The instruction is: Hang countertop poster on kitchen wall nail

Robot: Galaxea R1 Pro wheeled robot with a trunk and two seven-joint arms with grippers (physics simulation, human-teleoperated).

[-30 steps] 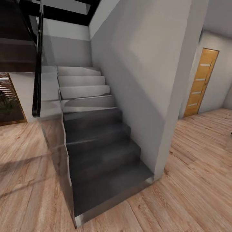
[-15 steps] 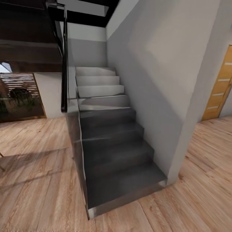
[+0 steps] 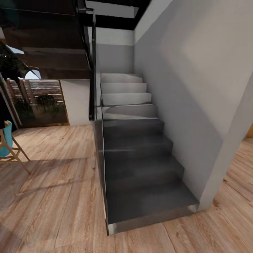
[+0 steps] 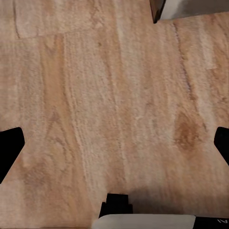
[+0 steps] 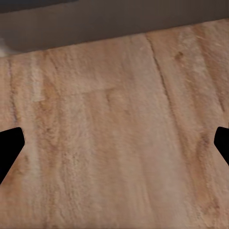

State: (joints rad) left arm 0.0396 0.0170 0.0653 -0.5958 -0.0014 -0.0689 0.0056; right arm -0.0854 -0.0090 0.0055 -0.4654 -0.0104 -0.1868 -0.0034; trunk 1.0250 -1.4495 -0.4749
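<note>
The poster, the kitchen countertop and the wall nails are out of view. In the left wrist view, my left gripper (image 4: 114,148) hangs open over bare wooden floor, its dark fingertips (image 4: 9,145) far apart at the picture's edges. The right wrist view has my right gripper (image 5: 114,148) open over the floor too, with nothing between its fingertips (image 5: 9,145). A strip of the dark bottom step (image 5: 114,19) lies just beyond it.
A dark grey staircase (image 3: 140,158) rises straight ahead, with a glass balustrade and black handrail (image 3: 92,70) on its left and a grey wall (image 3: 196,88) on its right. A wooden chair with a blue cushion (image 3: 8,147) stands far left. Wooden floor (image 3: 52,196) spreads left.
The camera has turned left: the staircase has slid rightward in the picture, the orange door has left at the right, and the chair and window have come in at the left.
</note>
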